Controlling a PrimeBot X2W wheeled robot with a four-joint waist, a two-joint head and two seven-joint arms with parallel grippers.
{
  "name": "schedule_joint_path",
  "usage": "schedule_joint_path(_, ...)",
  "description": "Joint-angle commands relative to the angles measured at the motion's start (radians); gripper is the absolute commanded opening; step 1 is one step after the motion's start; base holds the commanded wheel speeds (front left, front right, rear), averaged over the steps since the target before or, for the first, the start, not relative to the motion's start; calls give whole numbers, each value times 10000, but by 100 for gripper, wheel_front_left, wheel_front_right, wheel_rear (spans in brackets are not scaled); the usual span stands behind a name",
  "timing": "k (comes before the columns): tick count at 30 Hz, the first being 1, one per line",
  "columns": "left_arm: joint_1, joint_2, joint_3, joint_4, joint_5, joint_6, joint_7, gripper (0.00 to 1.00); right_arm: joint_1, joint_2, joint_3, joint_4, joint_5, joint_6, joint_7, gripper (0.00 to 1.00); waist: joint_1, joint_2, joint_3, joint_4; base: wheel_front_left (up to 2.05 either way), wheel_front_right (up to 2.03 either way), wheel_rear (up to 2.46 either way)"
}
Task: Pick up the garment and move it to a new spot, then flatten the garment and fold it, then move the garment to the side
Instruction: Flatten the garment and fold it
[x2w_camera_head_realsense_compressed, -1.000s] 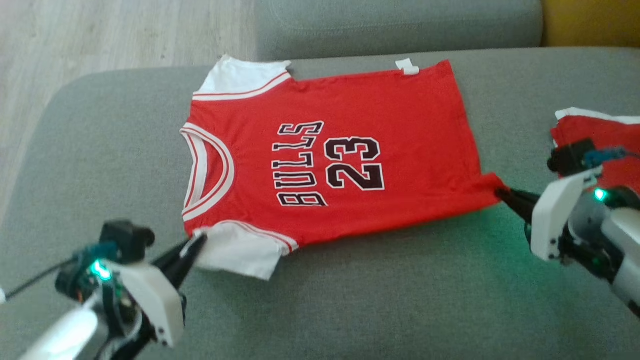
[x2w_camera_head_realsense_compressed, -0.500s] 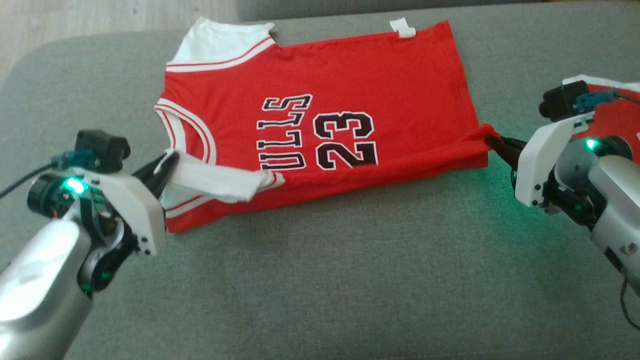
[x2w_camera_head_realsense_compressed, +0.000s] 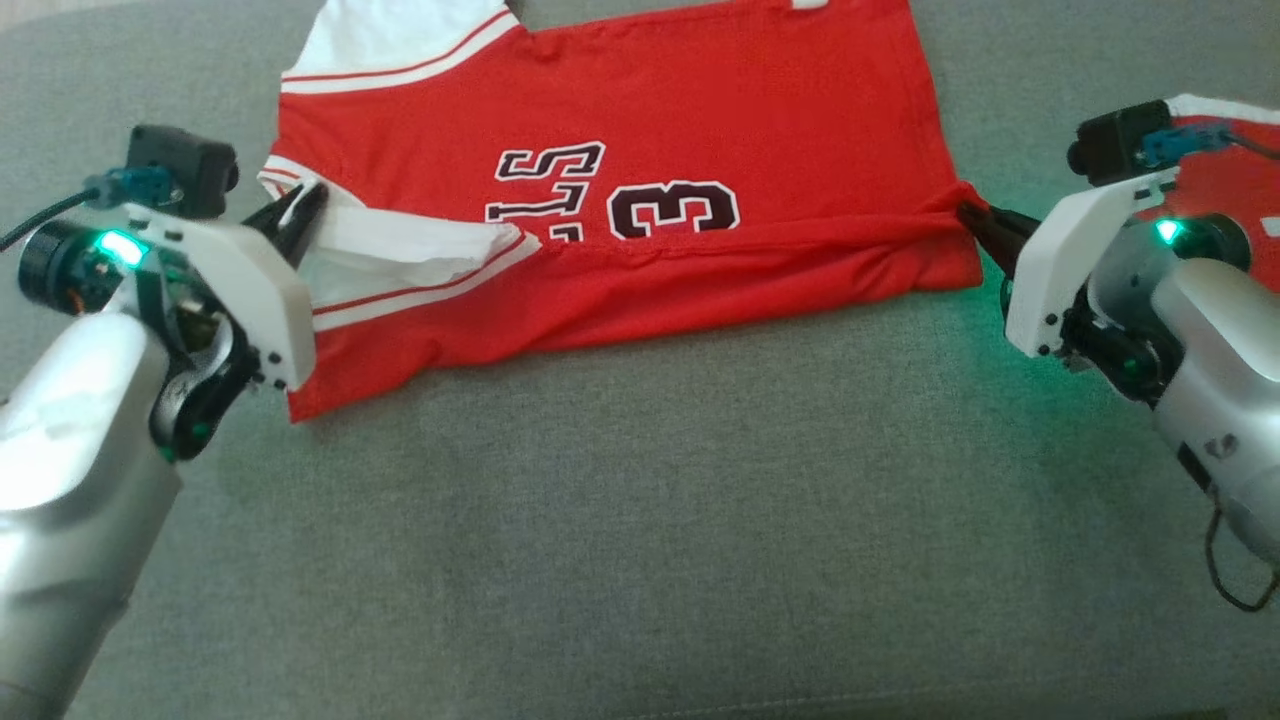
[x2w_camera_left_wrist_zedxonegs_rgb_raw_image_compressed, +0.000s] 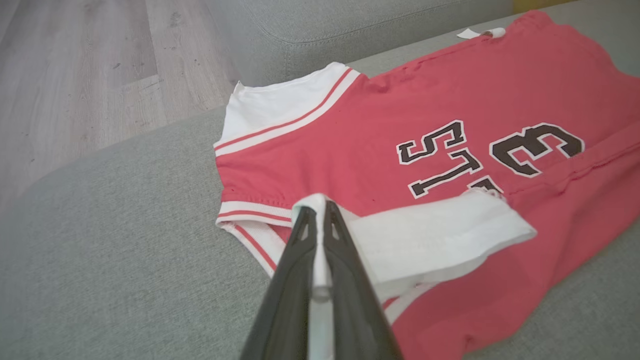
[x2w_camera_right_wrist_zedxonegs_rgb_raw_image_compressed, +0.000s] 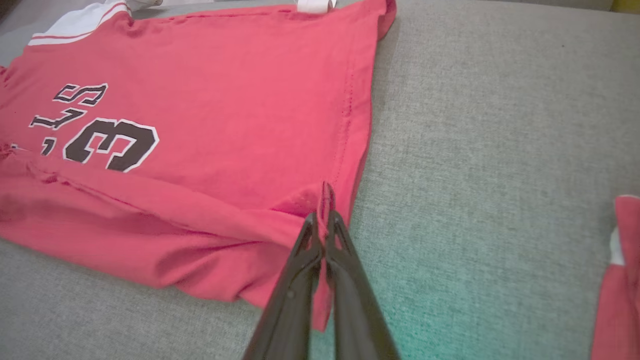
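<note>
- The red jersey (x2w_camera_head_realsense_compressed: 700, 120) lies across the upper half of the grey cushion (x2w_camera_head_realsense_compressed: 640, 520), its lower edge folded over the print.
- My left gripper (x2w_camera_head_realsense_compressed: 300, 205), middle left, pinches the white sleeve (x2w_camera_head_realsense_compressed: 400, 250).
- My right gripper (x2w_camera_head_realsense_compressed: 972, 218), upper right, clamps the hem corner (x2w_camera_right_wrist_zedxonegs_rgb_raw_image_compressed: 305, 205).
- Far right: possibly another red garment (x2w_camera_head_realsense_compressed: 1230, 190).

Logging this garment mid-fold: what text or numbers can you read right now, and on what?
"LS": black letters on the red jersey; a sliver of another letter shows before them, and the rest lies under the fold.
"3": black numeral beside those letters on the jersey; the fold hides anything before it.
White tag at the jersey's edge: too small to read.
</note>
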Motion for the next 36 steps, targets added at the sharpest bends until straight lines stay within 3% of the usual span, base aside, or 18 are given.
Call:
schedule_joint_path(1, -825, 218, 263, 177, 170, -80, -151, 0, -275, 54, 46, 63, -145, -7, -250, 0, -2, 0, 144, -22, 0, 0, 0)
schedule_joint_path(4, -1121, 34, 158, 595, 309, -108, -396, 0, -482, 164, 83, 303, -276, -7, -601, 0, -2, 0, 225, -5, 0, 0, 0)
schedule_joint_path(5, -1219, -39, 156, 747, 377, -71, -544, 0, -596, 191, 63, 447, -416, -7, -899, 28, -2, 0, 243, 6, 0, 0, 0)
schedule_joint_path(6, -1309, -121, 161, 914, 443, -6, -701, 36, -719, 234, 20, 613, -579, -7, -1282, 95, -2, 0, 255, 19, 0, 0, 0)
schedule_joint_path(7, -1384, -212, 180, 1092, 484, 70, -856, 75, -828, 317, -95, 785, -679, -7, -1736, 100, -2, 0, 259, 32, 0, 0, 0)
schedule_joint_path(8, -1445, -297, 182, 1260, 529, 123, -1004, 100, -870, 470, -292, 959, -603, -7, -2092, 100, -2, 0, 247, 45, 0, 0, 0)
schedule_joint_path(14, -1678, -471, 158, 1798, 888, 242, -2065, 100, -804, 945, -547, 1390, -535, -7, -3156, 100, -2, 0, 35, 106, 0, 0, 0)
schedule_joint_path(22, -1143, -859, 819, 1740, 1102, 1100, -5498, 100, -182, 1140, -955, 1381, -911, -7, -4839, 100, -2, 0, -702, 192, 0, 0, 0)
schedule_joint_path(25, -499, -834, 775, 1382, 1475, 1529, -6146, 100, 140, 1085, -2534, 699, -1549, -7, -4918, 100, -2, 0, -974, 206, 0, 0, 0)
schedule_joint_path(29, 701, -924, 1076, 403, 1698, 2231, -6401, 100, 1845, 1350, -5252, -1116, -3816, -7, -4923, 100, -2, 0, -1287, 224, 0, 0, 0)
schedule_joint_path(32, 1784, -1091, 1608, -857, 2022, 2761, -6423, 100, 3584, 2138, -7424, -2568, -5461, -7, -4925, 100, -2, 0, -1457, 279, 0, 0, 0)
schedule_joint_path(36, 3498, -1534, 2461, -2408, 2532, 3199, -6427, 100, 5474, 3441, -8903, -4314, -7323, -7, -4925, 100, -2, 0, -1571, 310, 0, 0, 0)
